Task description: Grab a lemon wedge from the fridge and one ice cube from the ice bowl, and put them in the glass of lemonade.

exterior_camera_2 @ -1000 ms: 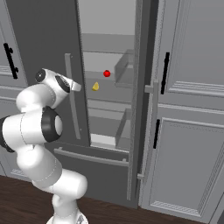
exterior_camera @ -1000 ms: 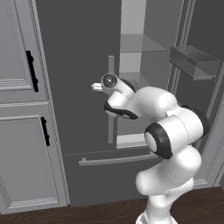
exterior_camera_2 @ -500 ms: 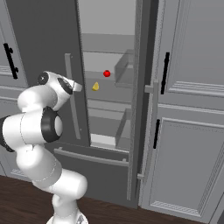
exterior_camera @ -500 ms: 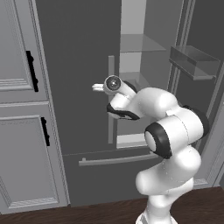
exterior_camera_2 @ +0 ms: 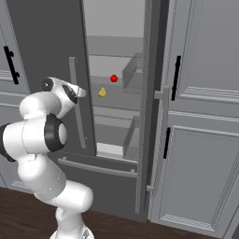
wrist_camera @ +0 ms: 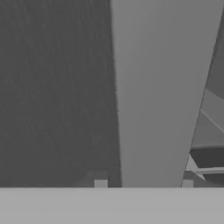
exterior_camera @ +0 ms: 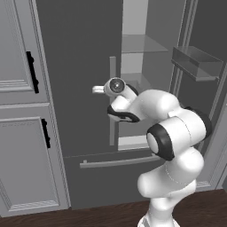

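The fridge (exterior_camera: 80, 66) stands ahead with its right door swung open. Its left door's long light grey handle (wrist_camera: 162, 87) runs upright between my fingertips. My gripper (wrist_camera: 144, 183) is open around this handle (exterior_camera: 112, 66), about halfway up the bar (exterior_camera_2: 73, 74). In the right base view my gripper (exterior_camera_2: 80, 92) is at the same bar. The lemon wedge (exterior_camera_2: 101, 92), tiny and bright yellow, sits on a glass shelf inside. The ice bowl and the glass of lemonade are out of view.
A small red round fruit (exterior_camera_2: 114, 78) lies on the shelf behind the wedge. The open right door carries clear bins (exterior_camera: 195, 62). Paneled grey cabinets with black handles stand on the left (exterior_camera: 17, 111) and on the right (exterior_camera_2: 205, 116). A drawer bar (exterior_camera: 117, 160) crosses below.
The jaws are still open around the left door's handle. The hand has edged slightly closer to the bar; the fridge and its contents are unchanged.
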Robot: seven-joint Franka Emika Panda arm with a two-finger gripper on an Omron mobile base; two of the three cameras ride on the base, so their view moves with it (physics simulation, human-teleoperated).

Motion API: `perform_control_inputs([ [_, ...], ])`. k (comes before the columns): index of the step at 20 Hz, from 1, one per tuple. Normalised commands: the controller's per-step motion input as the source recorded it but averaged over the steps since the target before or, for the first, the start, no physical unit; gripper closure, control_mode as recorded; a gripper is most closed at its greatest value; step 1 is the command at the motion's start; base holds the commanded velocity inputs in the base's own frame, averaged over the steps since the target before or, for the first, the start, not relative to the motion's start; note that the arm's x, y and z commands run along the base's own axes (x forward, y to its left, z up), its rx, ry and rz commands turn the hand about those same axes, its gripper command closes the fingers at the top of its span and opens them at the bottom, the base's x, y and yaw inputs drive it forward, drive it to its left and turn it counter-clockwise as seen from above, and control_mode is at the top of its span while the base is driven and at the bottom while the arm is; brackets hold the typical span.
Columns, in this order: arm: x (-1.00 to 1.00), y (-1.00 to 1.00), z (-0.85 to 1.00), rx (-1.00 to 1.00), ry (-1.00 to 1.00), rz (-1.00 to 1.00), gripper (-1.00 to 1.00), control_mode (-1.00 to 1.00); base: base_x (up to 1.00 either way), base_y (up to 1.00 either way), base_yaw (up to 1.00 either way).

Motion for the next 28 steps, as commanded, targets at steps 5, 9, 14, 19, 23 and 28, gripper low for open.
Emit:
perform_control_inputs([
  [5,-0.05,0.84,0.22,0.0,0.04,0.3,1.0,-1.0,0.0,0.0,0.0],
  [9,-0.23,1.0,0.28,0.0,0.0,0.33,1.0,-1.0,0.0,0.0,0.0],
  [14,-0.58,1.0,0.47,-0.05,0.0,0.29,1.0,-1.0,0.0,0.0,0.0],
  [19,-0.83,1.0,0.19,-0.09,0.0,0.28,1.0,-1.0,0.0,0.0,0.0],
  [23,-0.88,1.0,0.39,-0.11,0.0,0.27,1.0,-1.0,0.0,0.0,0.0],
  [28,-0.89,1.0,0.47,-0.15,0.0,0.25,1.0,-1.0,0.0,0.0,0.0],
])
